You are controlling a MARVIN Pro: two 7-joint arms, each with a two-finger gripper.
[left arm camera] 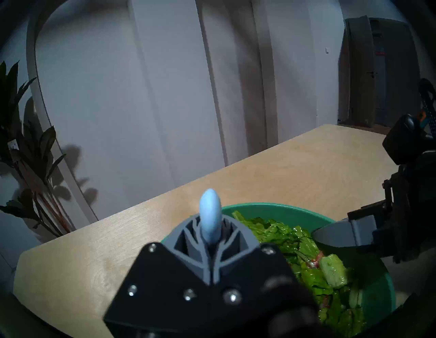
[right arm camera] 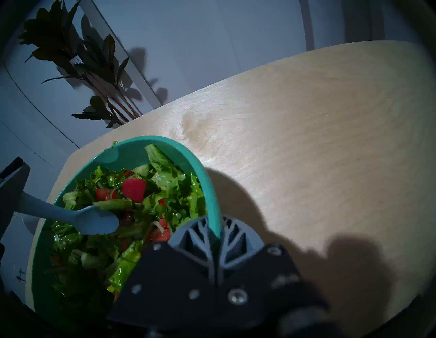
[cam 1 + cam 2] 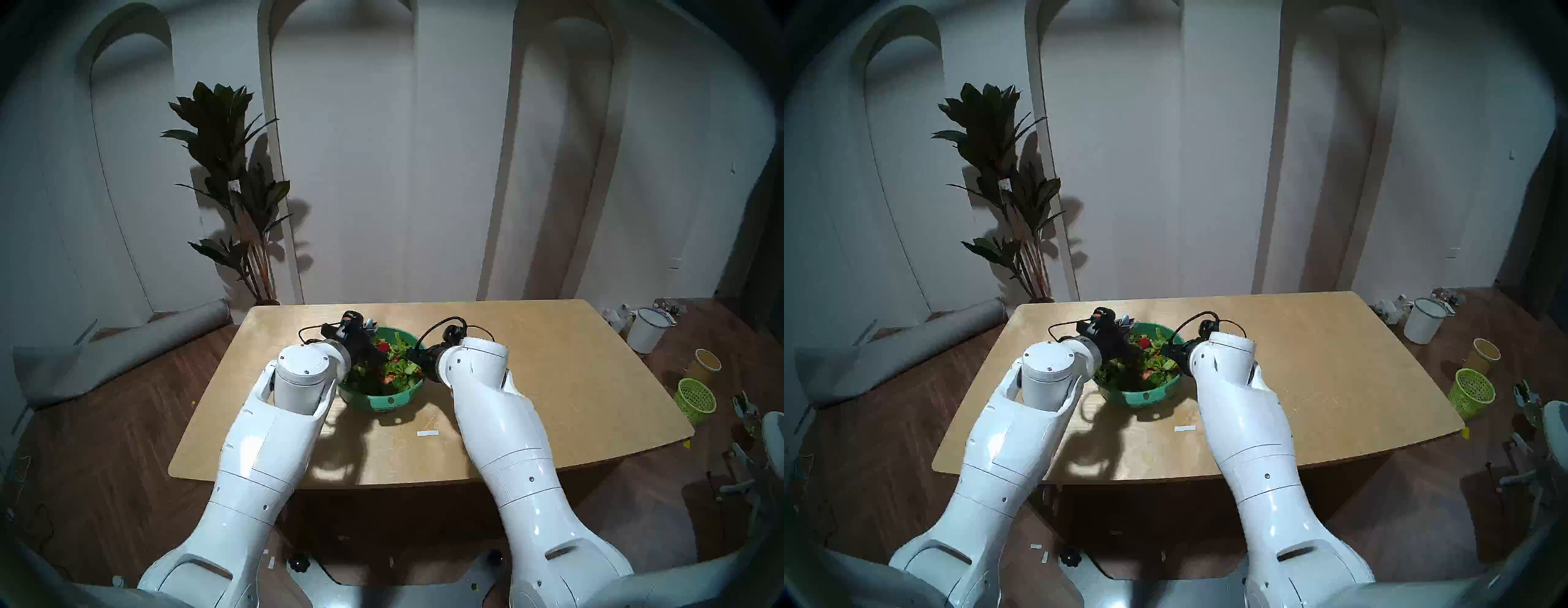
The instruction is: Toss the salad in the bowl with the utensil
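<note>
Tossing is under way, as I judge it: my left gripper [image 1: 210, 238] is clenched on the utensil [image 2: 77, 216], whose pale blue handle end pokes up between my fingers in the left wrist view, while its broad blue working end lies on top of the salad [image 2: 132, 212] near the left side of the bowl [image 2: 165, 147]. My right gripper [image 2: 218, 236] is clamped onto the bowl's rim on the right, one finger inside and one outside, steadying it on the table [image 3: 551, 382]. The leaves, red pieces and pale slices already look mingled and glossy, with nothing spilled onto the wood that I can see; how many more turns are needed I cannot tell, and setting the utensil down and letting go of the rim are steps not yet done

Counting: one bowl, one heap of salad, one utensil, two grippers, both occupied. Off the table on the floor to my right stand one white bucket [image 3: 647, 329], one yellowish cup [image 3: 706, 363] and one lime-green mesh basket [image 3: 695, 399]; one potted plant [image 3: 237, 178] stands by the wall
</note>
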